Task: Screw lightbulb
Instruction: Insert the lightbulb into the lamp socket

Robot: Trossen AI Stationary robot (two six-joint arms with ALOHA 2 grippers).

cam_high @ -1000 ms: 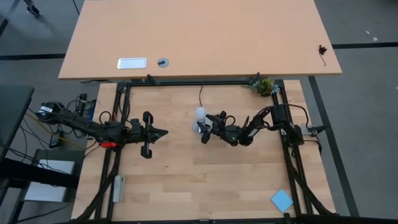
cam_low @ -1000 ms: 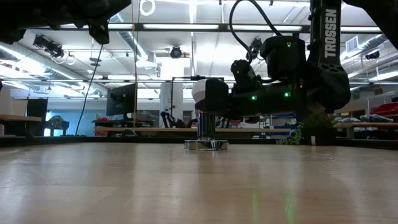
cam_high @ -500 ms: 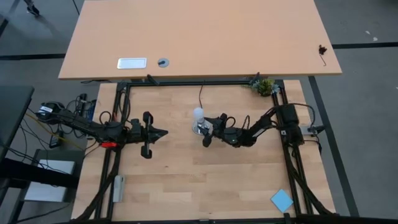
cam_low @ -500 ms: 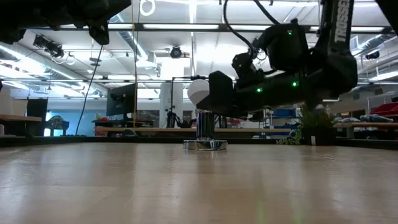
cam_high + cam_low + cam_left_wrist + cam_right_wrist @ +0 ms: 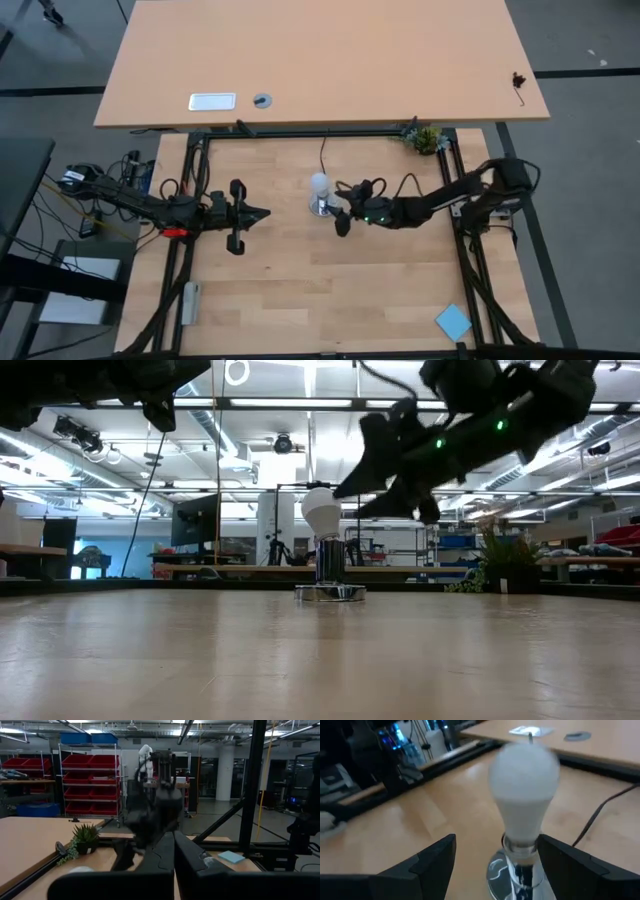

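The lightbulb (image 5: 320, 184) stands upright in the silver socket base (image 5: 321, 207) near the middle of the wooden surface (image 5: 300, 290). The right hand (image 5: 342, 207) hovers just beside it, fingers spread, gripping nothing. The left hand (image 5: 252, 213) waits well apart, clenched.

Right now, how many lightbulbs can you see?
1. The lightbulb stands upright in the shiny socket base near the middle of the table, just beyond the right gripper. I see no others.
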